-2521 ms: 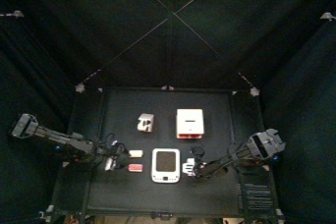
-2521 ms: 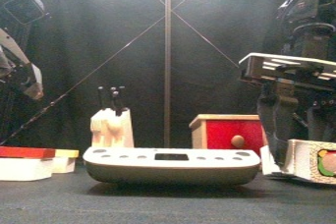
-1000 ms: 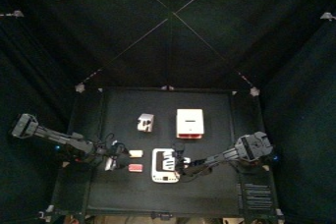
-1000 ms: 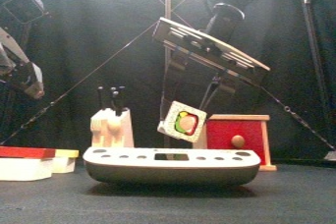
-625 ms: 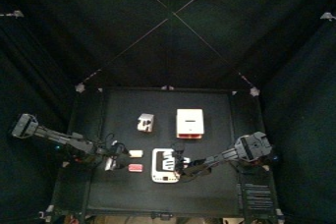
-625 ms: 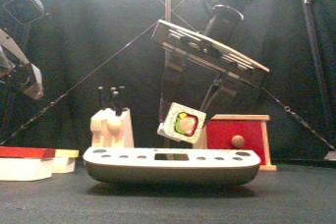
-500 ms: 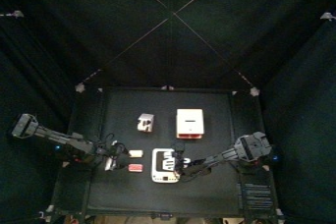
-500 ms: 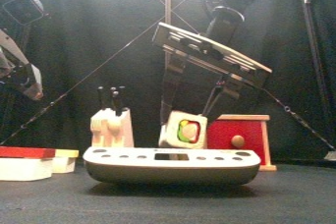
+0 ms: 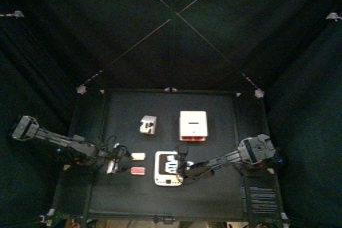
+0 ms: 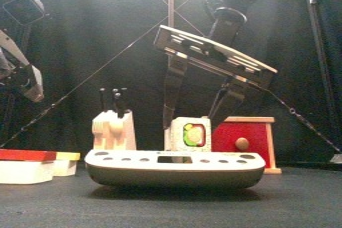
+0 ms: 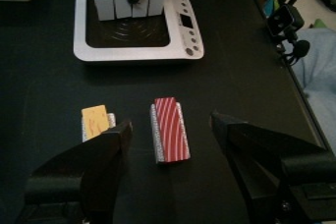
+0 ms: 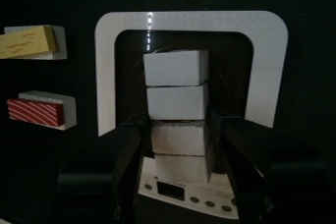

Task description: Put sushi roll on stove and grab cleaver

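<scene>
1. Nearest, along the bottom centre of the front view, the stove (image 10: 174, 167) lies flat and has not shifted.
2. The sushi roll (image 10: 191, 132) now lies flat on the stove's top. A moment ago it hung tilted above the slab, so it has just been lowered and set down.
3. The right gripper (image 10: 197, 120) slants down from the upper right. Its jaws flank the roll and have spread wider than a second ago. They look let go, with slim gaps at the roll's sides in the right wrist view.
4. That reads as the first half of the task done. My judgement is that the arm must next lift clear without tipping the roll.
5. At the lower left of the top view, the left gripper (image 11: 171, 128) rests with its jaws spread wide and empty. It is above a red block (image 11: 171, 130) with a yellow piece (image 11: 94, 120) beside it, and it has not moved.
6. Farther back, the cleaver (image 9: 147, 124) lies untouched left of centre in the top view, well apart from both grippers. The white box with a red edge (image 9: 195, 123) is to its right. Grabbing the cleaver is still to do.
</scene>
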